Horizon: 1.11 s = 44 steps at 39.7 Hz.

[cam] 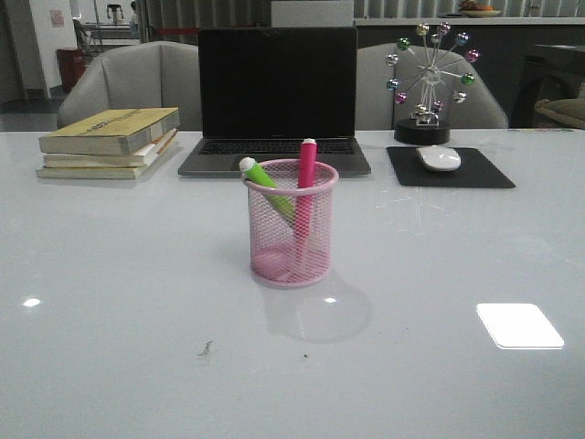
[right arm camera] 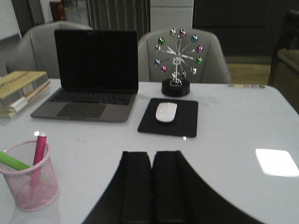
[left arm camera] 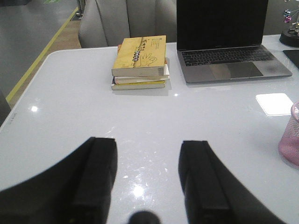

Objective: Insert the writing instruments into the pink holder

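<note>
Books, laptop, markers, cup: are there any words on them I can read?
None can be read.
Top book: dark print and a hand drawing on the yellow cover, too blurred to read.
Laptop: screen dark, key letters too small.
Green marker, pink marker, pink holder: no lettering visible.

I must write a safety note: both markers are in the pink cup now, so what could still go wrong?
1. The green marker leans steeply on the rim of the pink holder; a bump might tip the light mesh cup.
2. The left gripper is open with the cup well below it and off to the right, so a careless move down that way could perhaps clip it.
</note>
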### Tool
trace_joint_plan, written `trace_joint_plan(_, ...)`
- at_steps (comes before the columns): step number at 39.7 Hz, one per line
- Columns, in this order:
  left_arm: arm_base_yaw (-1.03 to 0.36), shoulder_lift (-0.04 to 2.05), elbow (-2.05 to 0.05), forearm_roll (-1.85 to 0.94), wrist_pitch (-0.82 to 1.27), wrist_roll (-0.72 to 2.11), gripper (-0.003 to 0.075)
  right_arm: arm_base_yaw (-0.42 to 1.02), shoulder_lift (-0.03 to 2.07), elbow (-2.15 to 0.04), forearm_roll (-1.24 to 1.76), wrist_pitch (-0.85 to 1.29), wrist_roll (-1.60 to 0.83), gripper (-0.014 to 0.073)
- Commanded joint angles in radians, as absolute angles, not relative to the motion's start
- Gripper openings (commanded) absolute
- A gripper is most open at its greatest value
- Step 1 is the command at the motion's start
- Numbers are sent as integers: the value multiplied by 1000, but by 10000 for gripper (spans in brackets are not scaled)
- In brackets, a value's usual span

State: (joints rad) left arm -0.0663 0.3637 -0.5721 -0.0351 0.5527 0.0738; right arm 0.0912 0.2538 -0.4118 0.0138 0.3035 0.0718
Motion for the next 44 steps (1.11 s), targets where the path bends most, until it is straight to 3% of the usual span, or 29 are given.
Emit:
trace_joint_plan(1,-65,372,-599,-43,476,67,374,85,170,-377,24,151,56,50)
trace_joint_plan(10,-65,372,-599,-43,476,67,374,85,-24,-236,25,108,56,50)
trace_joint_plan(17,-65,372,-599,-43,482,67,374,56,-23,-139,50,67,56,50)
trace_joint_plan(18,-65,372,-599,-43,482,67,374,7,-23,32,64,80,56,50)
trace_joint_plan(44,-65,372,-599,-43,483,67,374,7,-23,32,64,151,56,50)
